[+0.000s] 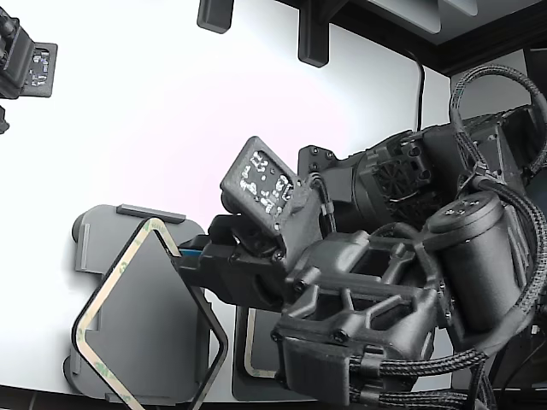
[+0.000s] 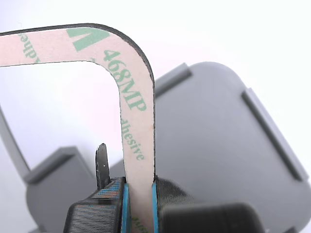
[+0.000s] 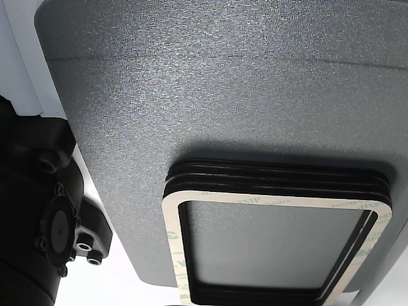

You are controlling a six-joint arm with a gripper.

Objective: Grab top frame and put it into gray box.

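Observation:
My gripper (image 1: 184, 256) is shut on one long side of the top frame (image 1: 115, 276), a thin cream ring with green print and a dark edge. It holds the frame tilted, above and partly over the gray box (image 1: 98, 224), which lies at the exterior view's lower left. In the wrist view the frame (image 2: 133, 97) is pinched between the blue pads of my gripper (image 2: 139, 204), with the gray box (image 2: 209, 136) and its raised edge tabs behind it. I cannot tell whether the frame touches the box.
A stack of identical frames (image 3: 274, 201) on black bases sits on a darker gray mat (image 3: 191, 83); it also shows beside the box (image 1: 248, 350). Another black device (image 1: 26, 60) is at the far upper left. Black fixtures (image 1: 312, 34) line the back edge.

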